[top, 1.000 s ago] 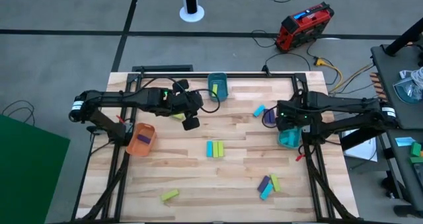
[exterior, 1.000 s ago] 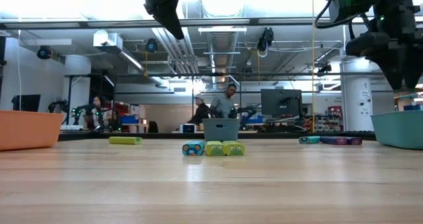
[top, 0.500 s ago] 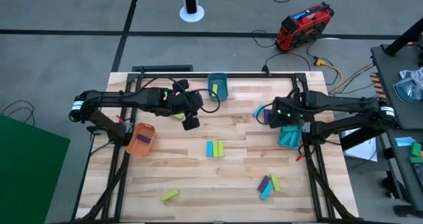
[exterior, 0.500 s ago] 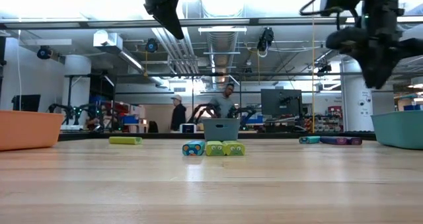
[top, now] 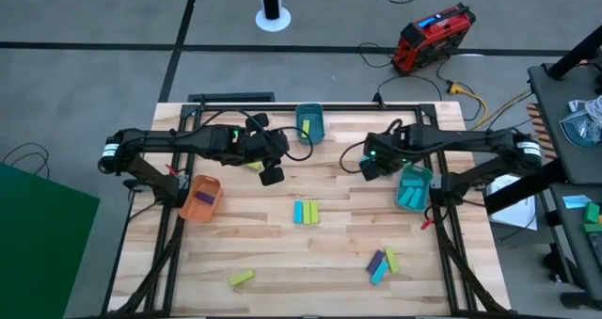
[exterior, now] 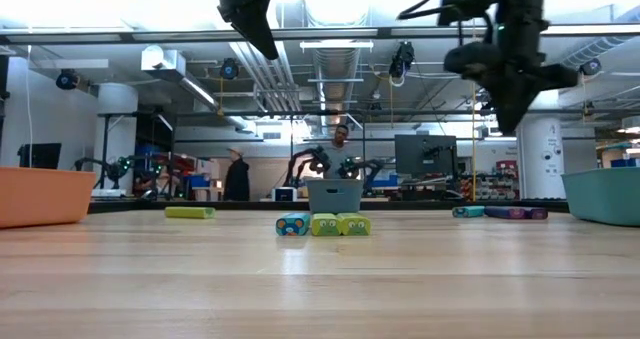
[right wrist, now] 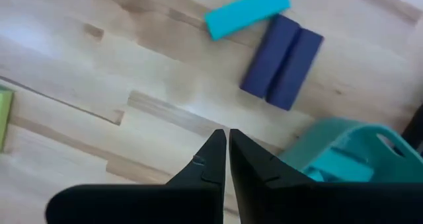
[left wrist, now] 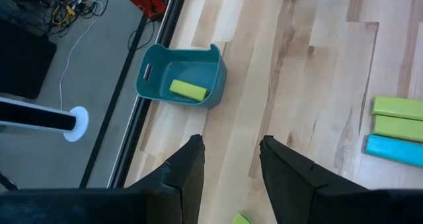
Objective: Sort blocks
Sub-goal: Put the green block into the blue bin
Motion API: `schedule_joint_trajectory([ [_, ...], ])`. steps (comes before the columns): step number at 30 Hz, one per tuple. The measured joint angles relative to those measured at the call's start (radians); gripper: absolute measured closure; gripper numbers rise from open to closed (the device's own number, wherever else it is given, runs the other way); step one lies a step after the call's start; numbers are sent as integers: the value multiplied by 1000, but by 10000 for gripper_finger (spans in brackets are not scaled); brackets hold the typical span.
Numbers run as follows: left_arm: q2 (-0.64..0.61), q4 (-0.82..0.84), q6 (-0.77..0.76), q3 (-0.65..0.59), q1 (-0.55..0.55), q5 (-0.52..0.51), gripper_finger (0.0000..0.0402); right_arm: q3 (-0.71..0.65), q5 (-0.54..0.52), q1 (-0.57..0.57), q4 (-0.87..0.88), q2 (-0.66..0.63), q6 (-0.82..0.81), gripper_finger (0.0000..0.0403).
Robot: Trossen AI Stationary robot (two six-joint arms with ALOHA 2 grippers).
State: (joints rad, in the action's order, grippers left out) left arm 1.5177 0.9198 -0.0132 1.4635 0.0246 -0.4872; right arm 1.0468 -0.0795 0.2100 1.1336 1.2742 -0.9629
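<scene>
The right gripper (right wrist: 227, 159) is hanging closed and empty above the desk (top: 329, 239), near two purple blocks (right wrist: 283, 61). The left gripper (left wrist: 230, 159) is hovering half open, holding nothing, facing a teal bin (left wrist: 181, 74) containing a yellow-green block (left wrist: 188, 90).

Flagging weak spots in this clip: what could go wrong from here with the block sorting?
The right claw is shut and empty above the table, so it must reopen before gripping anything. The two purple blocks lie touching, with a blue block against them; a grab may drag a neighbour. The left claw hangs open near the teal bin, which a low pass could nudge.
</scene>
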Motion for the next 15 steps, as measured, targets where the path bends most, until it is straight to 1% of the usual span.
schedule_joint_trajectory([
  [9,0,14,-26,0,0,1,276,152,0,0,-22,177,129,390],
  [15,0,70,-77,0,0,16,276,235,1,0,-62,249,195,390],
])
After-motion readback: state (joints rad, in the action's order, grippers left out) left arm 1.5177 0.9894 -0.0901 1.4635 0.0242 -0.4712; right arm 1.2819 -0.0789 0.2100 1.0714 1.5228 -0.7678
